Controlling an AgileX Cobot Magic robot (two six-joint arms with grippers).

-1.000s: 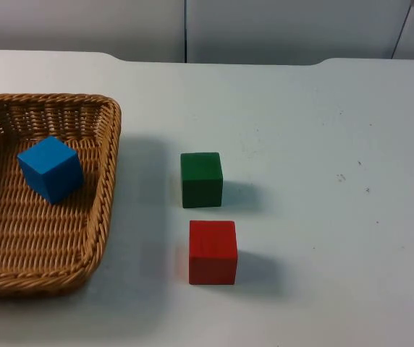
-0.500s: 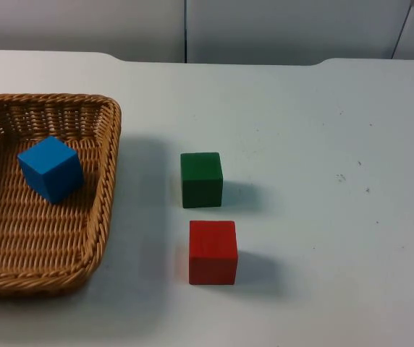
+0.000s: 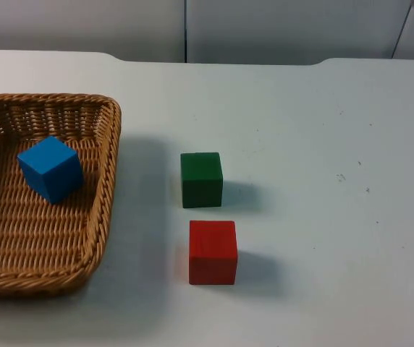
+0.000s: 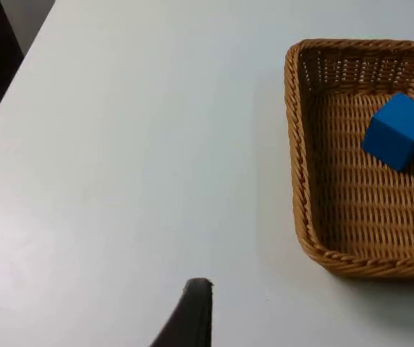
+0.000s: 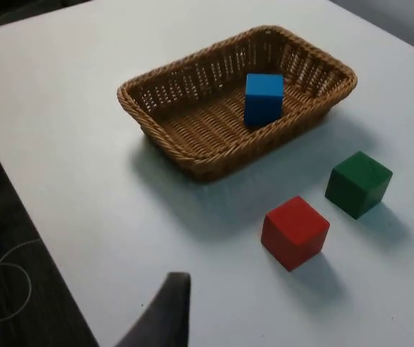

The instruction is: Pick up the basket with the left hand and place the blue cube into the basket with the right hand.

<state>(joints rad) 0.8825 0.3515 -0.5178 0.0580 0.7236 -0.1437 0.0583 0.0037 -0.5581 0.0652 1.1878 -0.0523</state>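
A brown wicker basket [image 3: 113, 144] rests on the white table at the left. A blue cube [image 3: 50, 168] lies inside it, toward the far side, tilted a little. The left wrist view has the basket [image 4: 294, 144] with the blue cube [image 4: 399, 131] in it. My left gripper [image 4: 192, 318] hangs over bare table beside the basket, well apart from its rim. From the right wrist view, my right gripper [image 5: 165, 311] is drawn back near the table's edge, far from the basket [image 5: 192, 163] and the blue cube [image 5: 263, 97]. Neither gripper holds anything.
A green cube [image 3: 201, 179] stands right of the basket, and a red cube [image 3: 213, 251] sits just in front of it. Both cubes, green [image 5: 358, 183] and red [image 5: 294, 231], lie between my right gripper and the basket's right side. The table edge [image 5: 40, 238] drops to dark floor.
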